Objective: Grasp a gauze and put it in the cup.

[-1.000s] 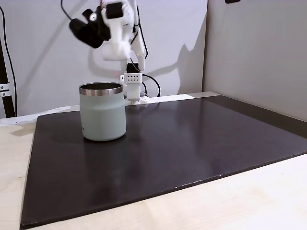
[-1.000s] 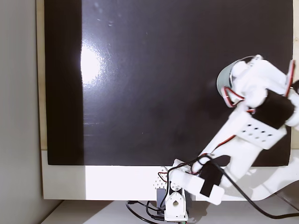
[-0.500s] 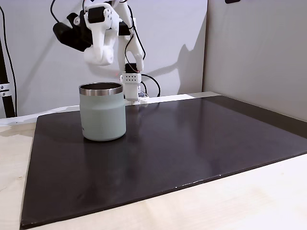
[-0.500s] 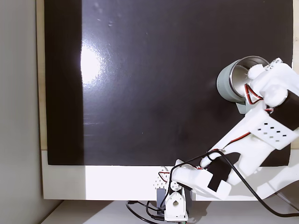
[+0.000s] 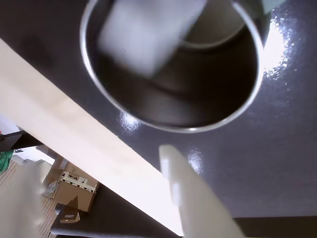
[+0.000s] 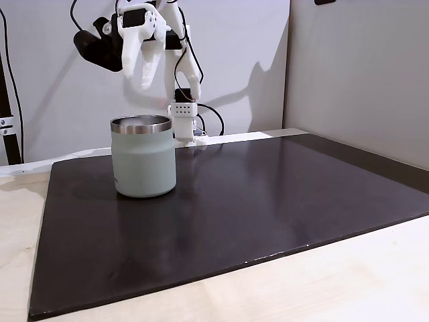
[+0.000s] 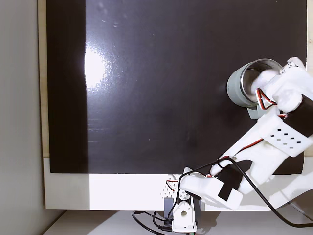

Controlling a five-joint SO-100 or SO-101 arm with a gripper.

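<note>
The gripper (image 6: 145,70) hangs above the cup (image 6: 143,156) with its fingers spread and nothing between them. In the wrist view a blurred white gauze (image 5: 148,32) sits at about 11 o'clock inside the cup's steel rim (image 5: 250,101), apparently dropping in. Being light, soft and squashable, it probably wants a gentle pinch across its middle; the side fixed view hides the cup's inside.

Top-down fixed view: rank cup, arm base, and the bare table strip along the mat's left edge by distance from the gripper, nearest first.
1. The cup, right side of the mat, directly under the gripper, whose fingers are spread.
2. The arm base, bottom centre, off the mat.
3. The bare table strip, far left, across the whole mat.
</note>
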